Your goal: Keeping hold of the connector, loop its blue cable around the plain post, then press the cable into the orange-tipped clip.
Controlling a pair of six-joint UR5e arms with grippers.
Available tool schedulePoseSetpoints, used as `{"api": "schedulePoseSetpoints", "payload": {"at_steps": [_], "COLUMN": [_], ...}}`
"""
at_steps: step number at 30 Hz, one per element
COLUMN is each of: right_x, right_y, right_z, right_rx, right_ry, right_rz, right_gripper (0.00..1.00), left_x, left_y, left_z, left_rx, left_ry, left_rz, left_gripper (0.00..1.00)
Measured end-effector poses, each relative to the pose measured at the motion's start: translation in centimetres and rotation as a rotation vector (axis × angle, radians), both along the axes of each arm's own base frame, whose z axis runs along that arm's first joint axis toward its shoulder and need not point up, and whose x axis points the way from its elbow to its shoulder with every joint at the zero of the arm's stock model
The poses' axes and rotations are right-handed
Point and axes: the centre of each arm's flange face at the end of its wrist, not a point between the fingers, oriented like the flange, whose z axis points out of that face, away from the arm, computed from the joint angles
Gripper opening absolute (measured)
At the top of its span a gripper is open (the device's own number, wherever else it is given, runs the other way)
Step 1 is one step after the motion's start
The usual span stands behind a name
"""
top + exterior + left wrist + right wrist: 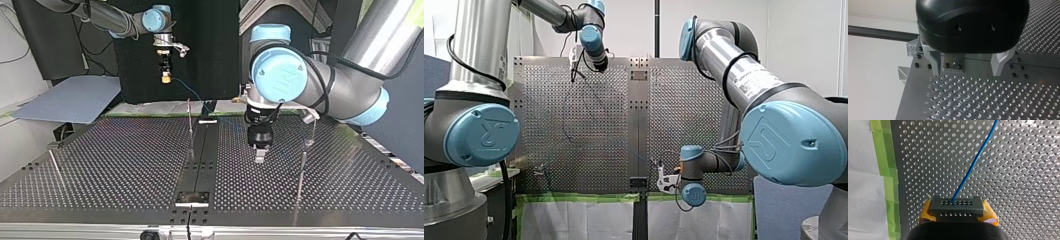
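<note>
My right gripper is shut on a black connector, clamped between its yellow pads. A blue cable leaves the connector and runs ahead over the perforated table. In the top view this gripper hangs beyond the table's far edge, with the cable sloping down toward the table. My left gripper is black with metal fingers; it stands open just above the plate with nothing between them. A thin plain post rises near the middle seam, left of my left gripper. I cannot make out an orange tip.
More thin metal posts stand at the top view's right and left. A small bracket sits near the front view's lower left. Green tape lines the table edge beside my right gripper.
</note>
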Motion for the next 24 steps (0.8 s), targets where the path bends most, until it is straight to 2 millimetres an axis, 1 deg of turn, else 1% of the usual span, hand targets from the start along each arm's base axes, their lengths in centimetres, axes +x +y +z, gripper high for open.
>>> {"api": "schedulePoseSetpoints", "payload": {"at_steps": [5, 10, 13, 24], "right_x": [0.0, 0.0, 0.0, 0.0], "right_y": [0.0, 0.0, 0.0, -0.1], "right_z": [0.0, 0.0, 0.0, 0.0], "right_rx": [0.000, 0.001, 0.002, 0.002], "right_ry": [-0.002, -0.003, -0.004, -0.005], "right_rz": [0.000, 0.000, 0.000, 0.000], "right_gripper": [0.00, 0.00, 0.00, 0.00], "left_x": [0.7, 2.2, 2.8, 3.3], "left_y": [-0.7, -0.7, -0.7, 0.2], "left_z": [-1.7, -4.1, -5.1, -6.2], "left_rx": [0.040, 0.105, 0.136, 0.216], "left_ry": [0.002, 0.025, 0.031, 0.050], "left_rz": [0.029, 0.073, 0.099, 0.201], "left_gripper": [1.00, 1.00, 1.00, 1.00]}}
